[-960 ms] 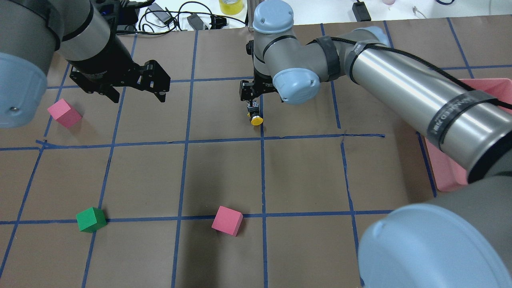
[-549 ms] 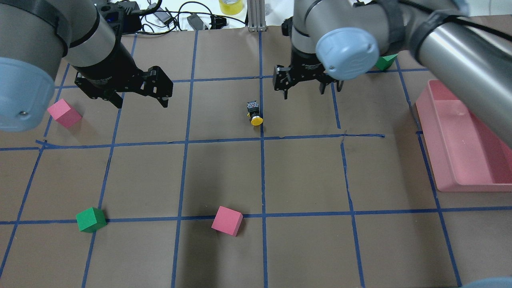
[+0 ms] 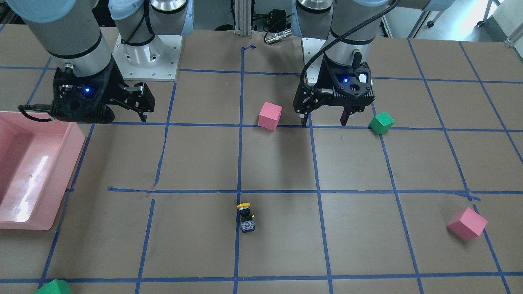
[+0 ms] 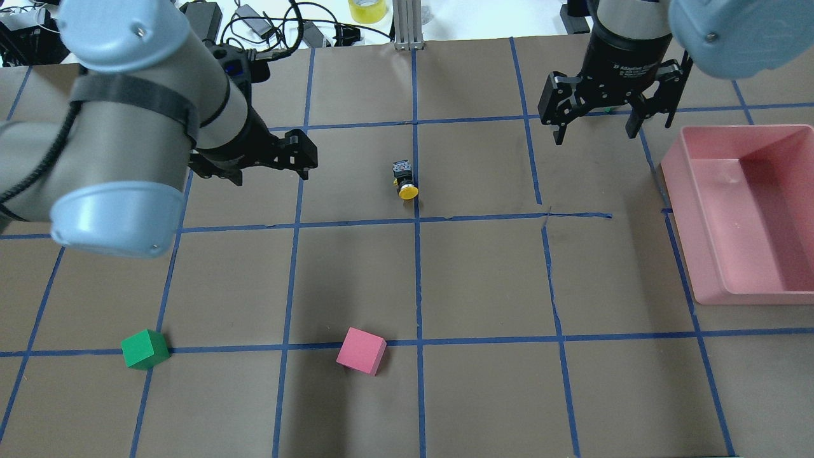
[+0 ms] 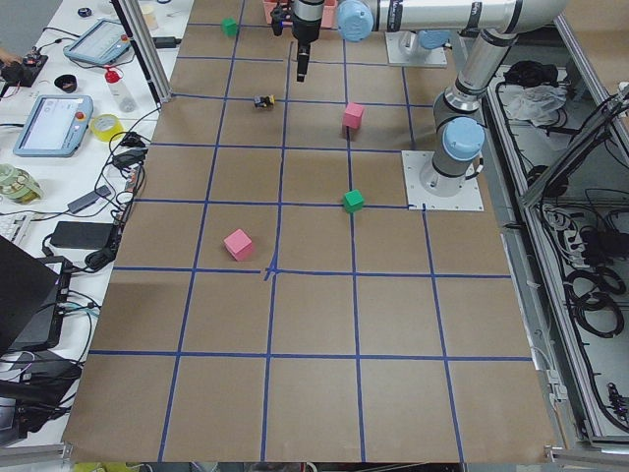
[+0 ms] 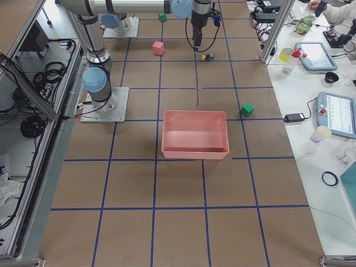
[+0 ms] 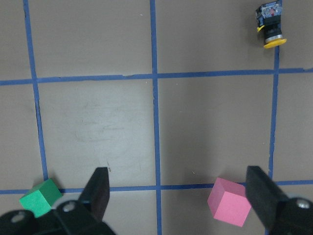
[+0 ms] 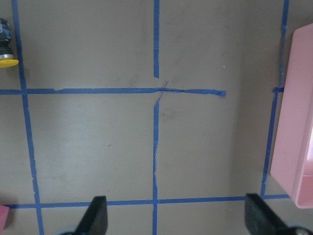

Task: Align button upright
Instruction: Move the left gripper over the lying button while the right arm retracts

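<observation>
My right gripper (image 4: 596,133) hangs released, fingers spread, above the surface (image 4: 483,273) near the far corner of the pink tray (image 4: 690,229). My left gripper (image 3: 323,121) is spread wide too, farther from the tray. Between them, well apart from the tray, the button (image 4: 404,179) lies on its side on a blue tape line, yellow cap toward me. The tray's floor shows bare pink.

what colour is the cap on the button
Yellow; the button shows clearest in the left wrist view.

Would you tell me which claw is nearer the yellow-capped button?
Left. The left claw hovers off the button's left; the right claw hangs farther off, near the pink bin.
</observation>
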